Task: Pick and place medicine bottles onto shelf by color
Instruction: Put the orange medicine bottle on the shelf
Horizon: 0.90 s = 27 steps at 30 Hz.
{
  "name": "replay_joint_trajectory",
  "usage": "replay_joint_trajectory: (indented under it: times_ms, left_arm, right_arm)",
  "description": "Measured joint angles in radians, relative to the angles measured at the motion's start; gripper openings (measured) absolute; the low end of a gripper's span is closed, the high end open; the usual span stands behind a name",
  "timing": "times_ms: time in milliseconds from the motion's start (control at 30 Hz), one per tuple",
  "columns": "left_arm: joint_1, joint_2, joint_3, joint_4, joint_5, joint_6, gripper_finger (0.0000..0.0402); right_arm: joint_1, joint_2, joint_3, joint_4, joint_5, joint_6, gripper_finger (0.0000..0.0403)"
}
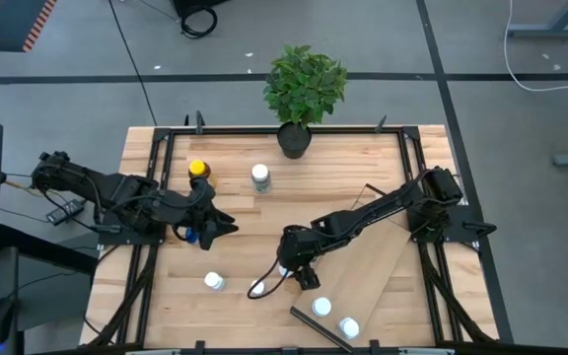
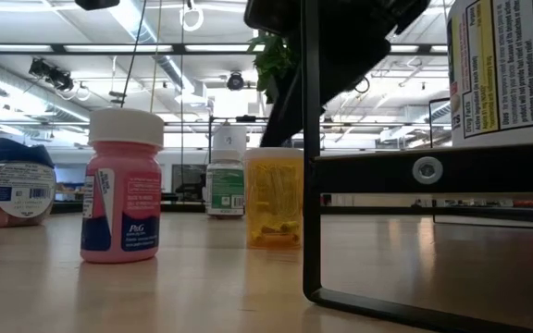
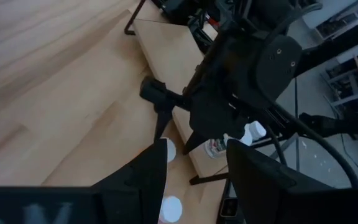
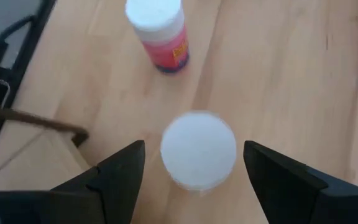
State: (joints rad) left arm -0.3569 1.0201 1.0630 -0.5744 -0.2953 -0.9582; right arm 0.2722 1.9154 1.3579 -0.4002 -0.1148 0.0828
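Observation:
My right gripper (image 4: 194,180) is open near the table's middle (image 1: 297,264). Its fingers stand on either side of an upright white-capped bottle (image 4: 197,149) with a gap on both sides. A pink, white-capped bottle (image 4: 160,34) stands just beyond it. My left gripper (image 3: 197,171) is open and holds nothing; it hovers left of centre (image 1: 220,225), close to the blue-capped bottle (image 1: 190,235). The amber bottle (image 1: 198,173) and a green-labelled white bottle (image 1: 260,177) stand near the far edge. The shelf (image 1: 373,261) lies slanted on the right, with two white-capped bottles (image 1: 320,307) (image 1: 349,326) on its near end.
A potted plant (image 1: 304,89) stands at the far edge's middle. Another white-capped bottle (image 1: 213,282) stands near the front left. Black frame rails (image 1: 156,197) run along both table sides. The blue-capped bottle stands between the amber bottle and the near-left bottles.

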Motion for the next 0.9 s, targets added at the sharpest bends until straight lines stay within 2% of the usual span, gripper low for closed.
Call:
replay_joint_trajectory:
  times_ms: [900]
  left_arm:
    - [0.0, 0.0, 0.0, -0.003, -0.026, 0.0, 0.0172]
  right_arm:
    - [0.006, 0.037, 0.001, 0.025, 0.036, -0.031, 0.0281]
